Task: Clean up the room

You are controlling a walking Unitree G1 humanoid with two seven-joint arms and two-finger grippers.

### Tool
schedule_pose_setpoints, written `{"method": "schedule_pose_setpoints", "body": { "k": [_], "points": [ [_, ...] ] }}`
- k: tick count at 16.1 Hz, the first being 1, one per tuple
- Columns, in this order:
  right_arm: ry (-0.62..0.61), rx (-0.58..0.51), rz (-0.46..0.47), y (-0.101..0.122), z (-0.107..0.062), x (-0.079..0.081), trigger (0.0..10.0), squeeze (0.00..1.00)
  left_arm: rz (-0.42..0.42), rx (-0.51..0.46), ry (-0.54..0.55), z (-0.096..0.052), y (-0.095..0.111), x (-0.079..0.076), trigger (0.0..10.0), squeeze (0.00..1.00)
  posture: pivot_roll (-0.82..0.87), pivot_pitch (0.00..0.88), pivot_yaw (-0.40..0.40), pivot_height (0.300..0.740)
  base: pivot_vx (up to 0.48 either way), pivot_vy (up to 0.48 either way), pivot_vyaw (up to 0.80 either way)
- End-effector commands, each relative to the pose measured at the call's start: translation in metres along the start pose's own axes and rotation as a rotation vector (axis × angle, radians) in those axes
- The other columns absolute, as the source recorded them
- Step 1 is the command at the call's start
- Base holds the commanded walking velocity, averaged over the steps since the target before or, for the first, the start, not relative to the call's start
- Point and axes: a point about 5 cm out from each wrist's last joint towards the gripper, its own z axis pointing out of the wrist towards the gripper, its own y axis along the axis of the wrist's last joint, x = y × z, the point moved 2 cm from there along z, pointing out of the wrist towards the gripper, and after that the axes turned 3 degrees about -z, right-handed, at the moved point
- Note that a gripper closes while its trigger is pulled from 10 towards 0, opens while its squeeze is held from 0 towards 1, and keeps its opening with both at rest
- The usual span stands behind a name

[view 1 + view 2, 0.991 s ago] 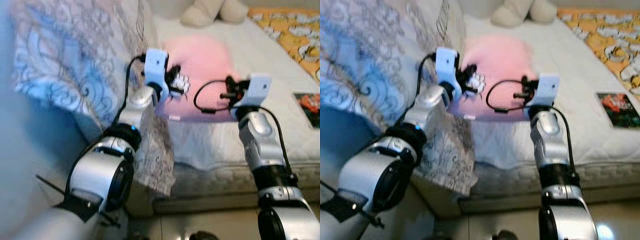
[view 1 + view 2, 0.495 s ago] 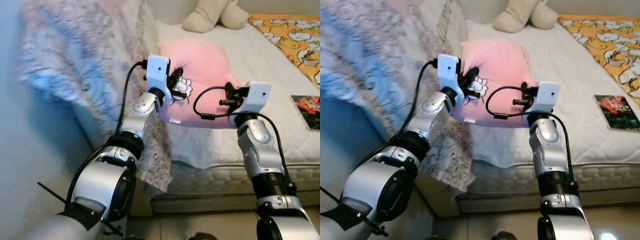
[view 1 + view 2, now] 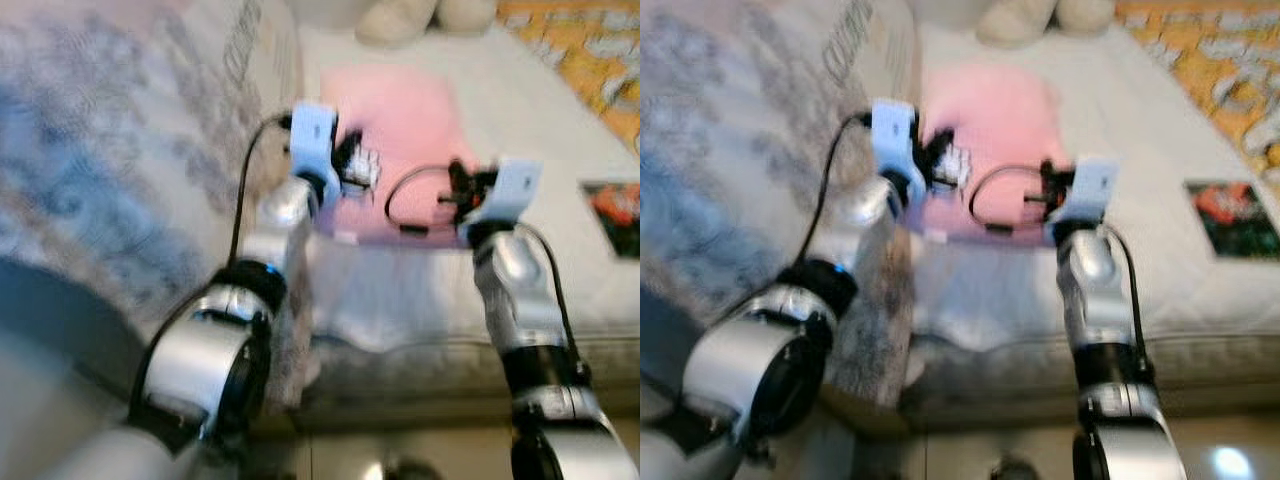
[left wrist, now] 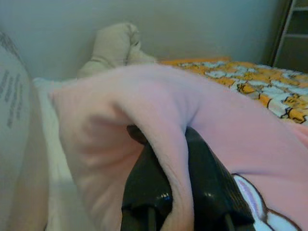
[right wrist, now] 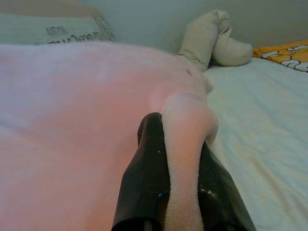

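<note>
A pink pillow with a white cartoon print hangs between both arms above the white mattress. My left gripper is shut on the pillow's left edge; a fold of pink fabric sits pinched between its black fingers. My right gripper is shut on the pillow's right corner, with the pink corner squeezed between the black fingers. The head views are blurred.
A beige plush toy lies at the bed's far end, and an orange patterned blanket covers the right side. A dark book rests on the mattress at right. A grey patterned quilt hangs at left.
The head camera has tilted and blurred, so the whole scene has shifted. Both grippers still hold the pink pillow much as before.
</note>
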Motion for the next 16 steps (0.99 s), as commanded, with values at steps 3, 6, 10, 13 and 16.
{"method": "schedule_pose_setpoints", "body": {
  "k": [3,6,10,13,16],
  "points": [
    [-0.035,0.036,-0.047,-0.003,-0.006,-0.018,10.0,0.00,-0.043,-0.039,0.079,0.003,0.013,0.009,10.0,0.00,-0.18,0.000,0.081,0.740,0.472,0.000,0.00],
    [0.020,0.072,-0.065,0.000,0.003,-0.022,10.0,0.00,-0.078,-0.025,0.101,0.007,0.013,0.006,10.0,0.00,-0.18,0.041,0.067,0.740,0.472,0.000,0.00],
    [0.073,0.134,-0.136,0.004,0.020,-0.035,10.0,0.00,-0.091,0.017,0.152,0.012,0.012,0.002,10.0,0.00,-0.17,0.120,0.054,0.740,0.234,0.000,0.00],
    [0.101,0.215,-0.203,-0.003,0.029,-0.040,10.0,0.00,-0.087,0.037,0.241,0.009,0.006,0.010,10.0,0.00,-0.18,0.223,0.039,0.740,0.000,0.000,0.00],
    [0.168,0.238,-0.271,-0.004,0.037,-0.023,10.0,0.00,-0.080,0.036,0.372,0.001,0.007,0.036,10.0,0.00,-0.17,0.285,0.017,0.740,0.000,0.000,0.00]
  ]
}}
